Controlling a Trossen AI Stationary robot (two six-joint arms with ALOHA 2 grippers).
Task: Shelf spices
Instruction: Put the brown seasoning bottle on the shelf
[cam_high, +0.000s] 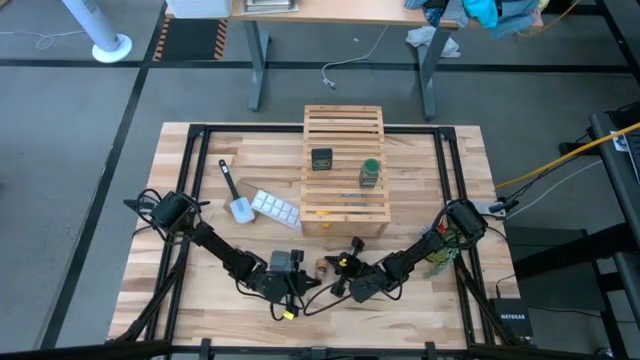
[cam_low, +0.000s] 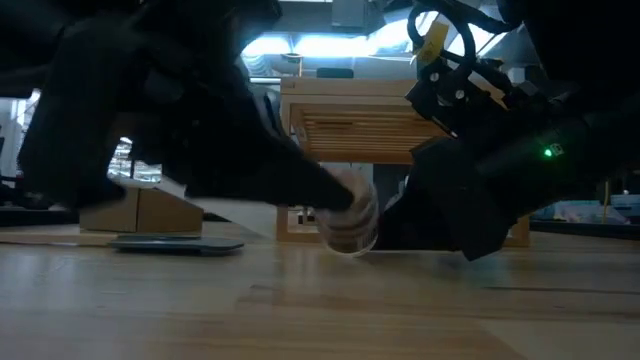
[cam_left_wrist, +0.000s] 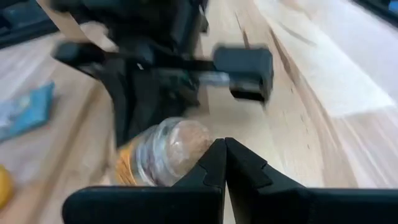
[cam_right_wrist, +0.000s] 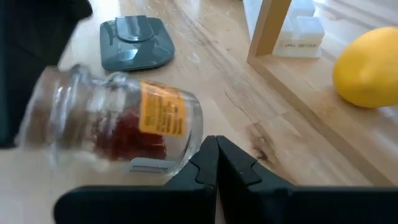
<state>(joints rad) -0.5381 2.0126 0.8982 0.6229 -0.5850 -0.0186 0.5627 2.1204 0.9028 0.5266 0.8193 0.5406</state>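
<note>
Jar (cam_right_wrist: 118, 127), clear, orange-labelled, reddish-brown contents

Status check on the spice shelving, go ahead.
Left gripper and right gripper both shut, flanking the clear jar lying on the table. Dark jar and green jar on the shelf.

Robotics lab / test workspace, not home kitchen. Evidence: butcher-block desk (cam_high: 200, 290) w/ black metal frame, 2 dark robot arms bolted at left and right sides, cable bundles running off arms. Grey tiled floor (cam_high: 60, 150) w/ loose cords, yellow cable at right edge. 2nd desk (cam_high: 340, 10) behind on metal legs, clutter on top. White fan base (cam_high: 110, 47) on floor. Low view: bright windows, more workbenches behind. Kitchen props staged: wooden rack (cam_high: 345, 165), ice-cube tray (cam_high: 274, 207).
</note>
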